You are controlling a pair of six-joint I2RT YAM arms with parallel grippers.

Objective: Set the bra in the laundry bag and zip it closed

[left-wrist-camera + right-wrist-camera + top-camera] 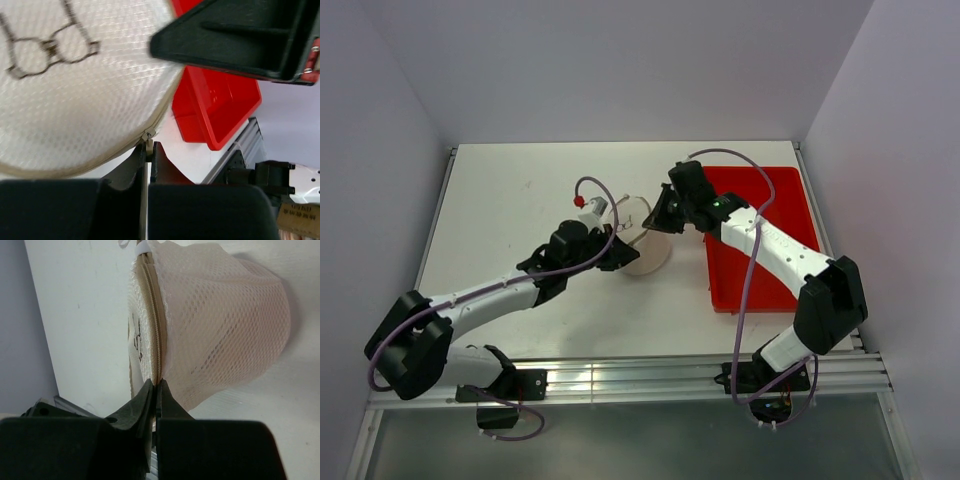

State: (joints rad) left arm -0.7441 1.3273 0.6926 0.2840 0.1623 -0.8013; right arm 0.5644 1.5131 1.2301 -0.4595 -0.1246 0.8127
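Your left gripper [148,150] is clamping shut on the zip pull [148,136] at the bag's [75,95] seam, gripping it by the fingertips alone. The bag is lying on the table [510,200] between both arms, just beside the red tray [215,105]. The bra is not showing outright and is probably inside. Your right gripper [156,389] is pinching the zip seam [152,315], bracing it. If you are pulling off the zip's line, you are risking the pull slipping free or mesh catching. If the right pinch is giving way, the whole bag is dragging along.
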